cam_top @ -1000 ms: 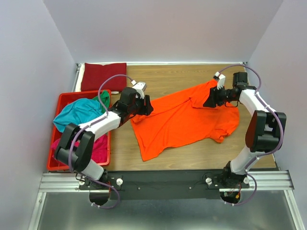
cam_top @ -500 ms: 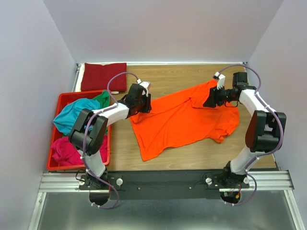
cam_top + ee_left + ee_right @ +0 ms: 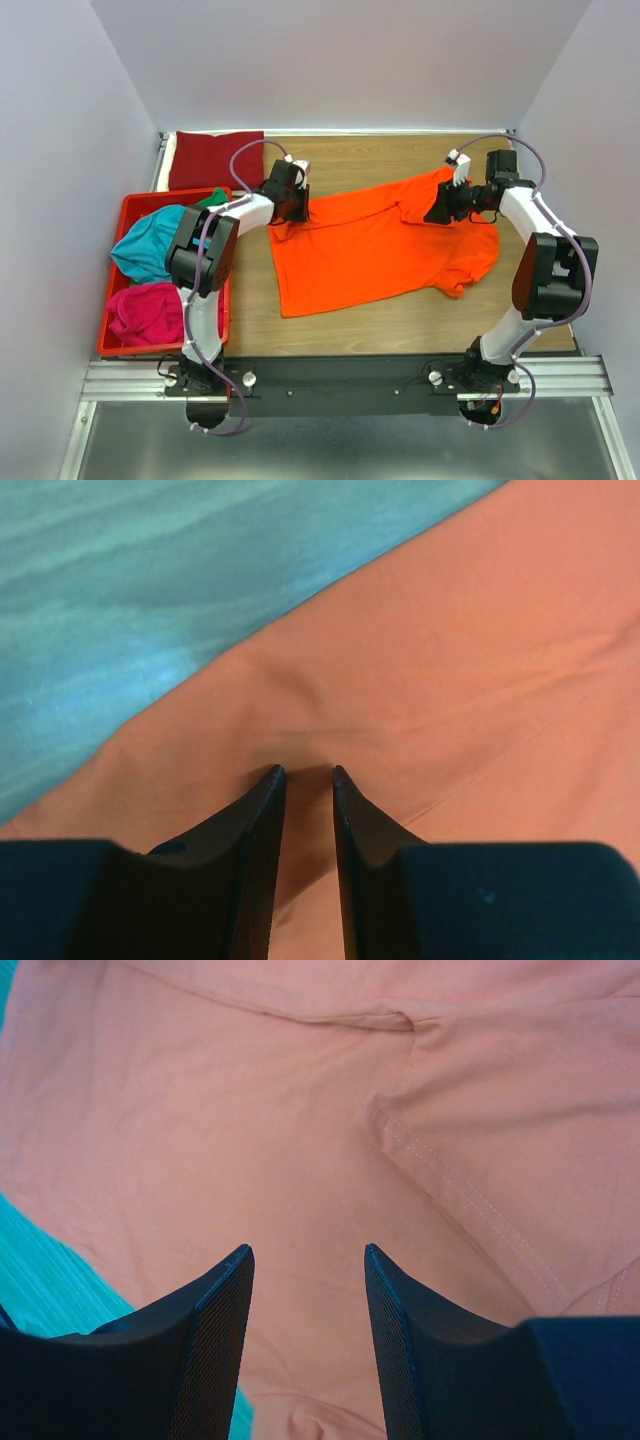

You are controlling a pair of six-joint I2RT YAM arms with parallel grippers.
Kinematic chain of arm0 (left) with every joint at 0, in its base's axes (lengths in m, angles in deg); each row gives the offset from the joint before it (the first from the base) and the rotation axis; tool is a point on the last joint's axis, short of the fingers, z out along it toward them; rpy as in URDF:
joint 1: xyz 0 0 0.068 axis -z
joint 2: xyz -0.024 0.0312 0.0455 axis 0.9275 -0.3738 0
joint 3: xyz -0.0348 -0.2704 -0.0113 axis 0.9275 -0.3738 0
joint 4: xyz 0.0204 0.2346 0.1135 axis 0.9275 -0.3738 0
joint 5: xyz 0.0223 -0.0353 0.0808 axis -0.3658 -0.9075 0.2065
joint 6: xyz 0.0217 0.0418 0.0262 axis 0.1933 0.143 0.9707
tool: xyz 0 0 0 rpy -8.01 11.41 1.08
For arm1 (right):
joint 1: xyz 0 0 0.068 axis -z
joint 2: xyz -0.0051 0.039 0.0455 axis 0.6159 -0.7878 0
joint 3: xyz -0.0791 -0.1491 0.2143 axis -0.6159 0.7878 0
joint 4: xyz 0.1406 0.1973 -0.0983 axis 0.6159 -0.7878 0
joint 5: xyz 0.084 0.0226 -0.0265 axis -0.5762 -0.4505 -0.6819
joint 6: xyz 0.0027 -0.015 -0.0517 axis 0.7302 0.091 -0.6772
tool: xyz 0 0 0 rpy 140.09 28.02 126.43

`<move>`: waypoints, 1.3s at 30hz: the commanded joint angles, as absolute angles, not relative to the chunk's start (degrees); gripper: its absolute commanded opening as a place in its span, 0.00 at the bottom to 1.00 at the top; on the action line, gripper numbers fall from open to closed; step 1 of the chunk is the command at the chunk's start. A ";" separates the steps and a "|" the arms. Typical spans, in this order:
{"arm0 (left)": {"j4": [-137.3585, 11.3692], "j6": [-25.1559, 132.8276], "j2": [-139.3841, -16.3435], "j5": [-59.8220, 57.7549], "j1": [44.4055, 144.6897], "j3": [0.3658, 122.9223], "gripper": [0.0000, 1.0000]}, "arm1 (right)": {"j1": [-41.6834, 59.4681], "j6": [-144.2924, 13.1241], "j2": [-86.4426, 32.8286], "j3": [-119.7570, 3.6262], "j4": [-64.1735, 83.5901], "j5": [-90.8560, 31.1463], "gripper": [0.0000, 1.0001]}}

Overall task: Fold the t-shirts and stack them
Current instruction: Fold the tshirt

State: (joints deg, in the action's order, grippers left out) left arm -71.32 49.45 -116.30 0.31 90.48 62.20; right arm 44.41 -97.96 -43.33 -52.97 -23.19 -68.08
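Observation:
A bright orange t-shirt (image 3: 370,250) lies spread across the middle of the table. My left gripper (image 3: 290,207) is at its back left corner. In the left wrist view its fingertips (image 3: 305,770) rest on the orange cloth (image 3: 450,660) close to the hem, with only a narrow gap between the jaws and a small pucker of cloth ahead of the tips. My right gripper (image 3: 438,207) is at the shirt's back right shoulder. It stands open (image 3: 308,1248) over flat cloth (image 3: 250,1110) beside a sleeve seam, gripping nothing.
A folded dark red t-shirt (image 3: 215,160) lies at the back left corner. The red crate (image 3: 150,199) on the left holds a teal tee (image 3: 150,245), a magenta tee (image 3: 150,312) and a bit of green tee (image 3: 212,197). Bare wood (image 3: 350,160) shows behind the orange shirt.
My left gripper has moved back and left, and its jaws have narrowed. The orange shirt's left edge went with it and now lies straighter. The right arm has not moved.

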 commanded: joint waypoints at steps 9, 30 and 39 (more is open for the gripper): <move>-88.81 56.61 -132.00 -5.06 83.78 83.05 0.34 | 45.05 -99.21 -42.40 -52.57 -22.57 -60.72 0.55; -80.32 61.54 -100.14 0.97 83.78 73.00 0.52 | 45.58 -97.36 -48.12 -51.87 -15.54 -49.89 0.50; -56.44 74.37 -60.06 3.82 83.78 37.08 0.90 | 45.49 -138.24 -43.03 -54.85 -50.57 -66.42 0.55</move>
State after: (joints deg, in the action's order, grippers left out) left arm -68.28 67.50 -67.91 3.30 83.84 48.72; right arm 45.26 -114.48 -47.31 -53.24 -30.43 -58.66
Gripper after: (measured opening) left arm 0.831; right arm 0.540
